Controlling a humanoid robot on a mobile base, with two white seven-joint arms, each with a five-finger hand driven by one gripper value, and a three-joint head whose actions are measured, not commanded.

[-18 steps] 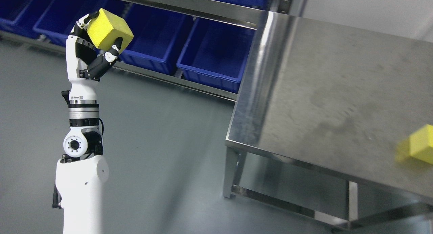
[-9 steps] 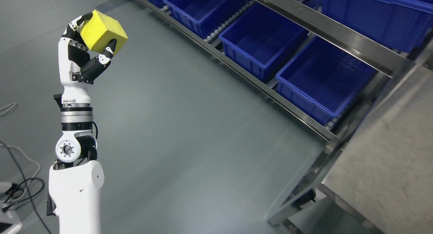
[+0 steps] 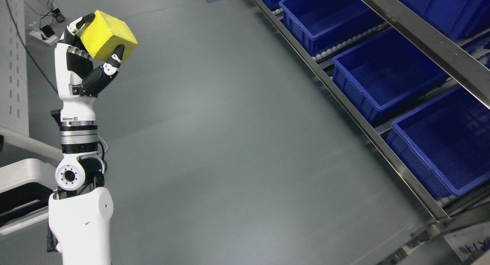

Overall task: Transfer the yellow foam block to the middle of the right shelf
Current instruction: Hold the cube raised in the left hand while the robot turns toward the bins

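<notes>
My left hand (image 3: pixel 93 46) is raised at the upper left, its fingers shut on a yellow foam block (image 3: pixel 108 36) held up in the air above the grey floor. The left arm rises from the bottom left edge. A steel shelf rack (image 3: pixel 386 142) runs along the right side, with blue bins on its lower levels. My right arm is out of view.
Blue bins (image 3: pixel 383 75) sit in a row on the rack at the right. White equipment (image 3: pixel 19 180) stands at the left edge, with cables (image 3: pixel 46 27) on the floor at the top left. Grey floor (image 3: pixel 237 142) fills the middle.
The whole picture has shifted: the camera has turned left, so the steel table has left the view and the rack has slid right. The left hand still holds the block the same way.
</notes>
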